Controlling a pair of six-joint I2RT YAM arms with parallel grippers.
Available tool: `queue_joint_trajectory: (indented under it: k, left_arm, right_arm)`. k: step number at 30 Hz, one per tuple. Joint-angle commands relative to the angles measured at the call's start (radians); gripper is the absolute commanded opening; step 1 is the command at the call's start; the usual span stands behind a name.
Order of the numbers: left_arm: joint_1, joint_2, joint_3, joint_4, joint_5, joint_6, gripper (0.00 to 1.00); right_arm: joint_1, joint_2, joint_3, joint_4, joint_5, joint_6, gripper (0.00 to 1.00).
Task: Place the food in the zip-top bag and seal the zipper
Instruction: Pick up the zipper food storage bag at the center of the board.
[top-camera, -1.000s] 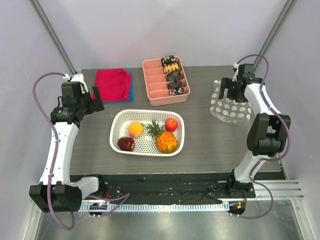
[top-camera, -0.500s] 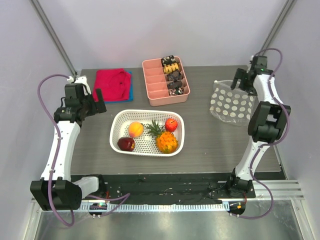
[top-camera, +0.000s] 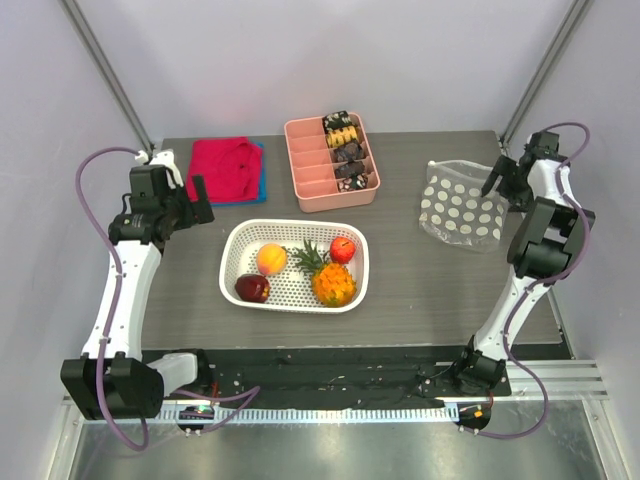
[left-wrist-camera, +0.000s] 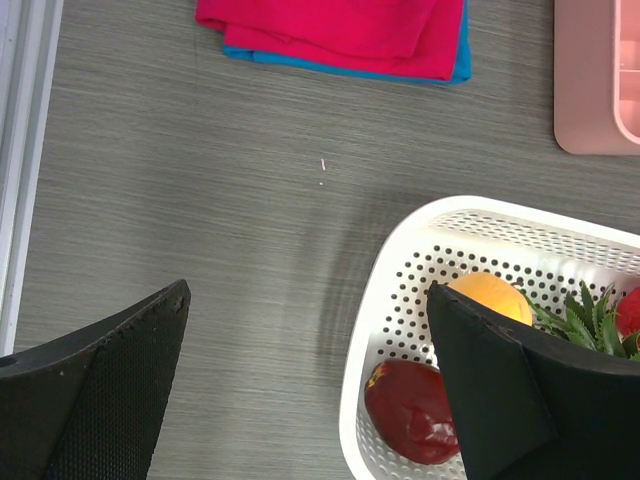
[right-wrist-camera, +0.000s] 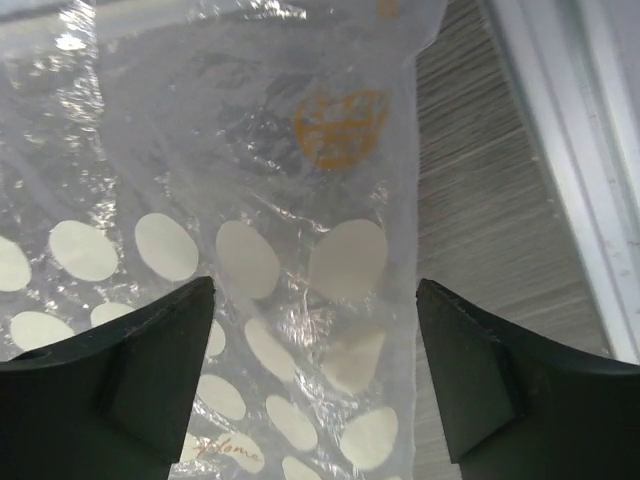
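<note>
Slipping risk: the right pincer (right-wrist-camera: 315, 290) stands wide open and grips nothing. The zip-top bag (right-wrist-camera: 250, 200) lies flat just below and ahead of its tips. I judge a pinch could catch only 1 layer of film, or slide off.
Dragging risk: the table edge runs close beside that pincer, so a sideways pull could crumple the bag or carry it off.
Sealing risk: the zipper (top-camera: 462, 165) seems to run along the bag's far edge. The wrist view does not show it clearly, so a misjudged press could leave gaps.
Rolling risk: the left pincer (left-wrist-camera: 305, 300) is wide open and empty, just beside the basket (left-wrist-camera: 400, 240). Round fruit may squirt out from between flat pads.
Bag: thin, clear, wrinkled, glossy film with white dots and a gold mark.
Nearest fruit: the dark red apple (left-wrist-camera: 415, 425) is smooth and shiny. The orange peach (left-wrist-camera: 490, 295) is matte and round.
Farther fruit: the pineapple (top-camera: 334, 283) is knobbly, with spiky green leaves. The small bright red apple (top-camera: 343, 249) is glossy.
Basket: white rigid plastic, perforated, with rounded corners.
Beyond the left pincer: a soft folded red cloth (left-wrist-camera: 330, 30).
Farthest: the pink tray (top-camera: 300, 190) is hard and divided, and holds small cloth-like items.
</note>
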Motion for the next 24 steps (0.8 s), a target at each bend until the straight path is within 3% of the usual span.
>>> queue_joint_trajectory:
  k: [1, 5, 6, 7, 8, 13, 15, 18, 20, 24]
  left_arm:
    - [-0.002, -0.004, 0.014, 0.037, 0.015, -0.009, 1.0]
    - [-0.002, 0.002, 0.016, 0.037, 0.057, -0.02, 1.0]
    - [-0.002, 0.004, 0.018, 0.039, 0.064, -0.023, 1.0]
    - [-0.002, 0.007, 0.019, 0.039, 0.081, -0.021, 1.0]
    - [-0.002, 0.01, 0.024, 0.04, 0.089, -0.02, 1.0]
    - [-0.002, 0.014, 0.056, 0.033, 0.178, 0.049, 1.0]
    - [-0.002, 0.021, 0.094, 0.011, 0.296, 0.095, 1.0]
    - [-0.005, 0.039, 0.146, -0.035, 0.476, 0.149, 1.0]
    - [-0.009, 0.047, 0.181, -0.041, 0.524, 0.148, 1.0]
    - [-0.021, 0.051, 0.217, -0.015, 0.632, 0.131, 1.0]
  right_arm:
    - [-0.01, 0.05, 0.038, 0.006, -0.092, 0.025, 0.77]
    - [-0.013, 0.048, 0.036, 0.004, -0.141, 0.023, 0.45]
    - [-0.013, 0.047, 0.038, -0.002, -0.155, 0.013, 0.25]
    - [-0.014, 0.036, 0.038, -0.005, -0.178, 0.006, 0.17]
    - [-0.014, 0.027, 0.038, -0.008, -0.19, -0.001, 0.03]
    - [-0.011, -0.09, 0.02, -0.028, -0.397, -0.13, 0.01]
    - [-0.007, -0.133, 0.018, -0.053, -0.529, -0.211, 0.01]
    - [0.013, -0.234, 0.018, -0.118, -0.649, -0.418, 0.01]
    - [0.039, -0.274, 0.02, -0.197, -0.716, -0.515, 0.01]
    - [0.099, -0.386, -0.02, -0.342, -0.812, -0.871, 0.01]
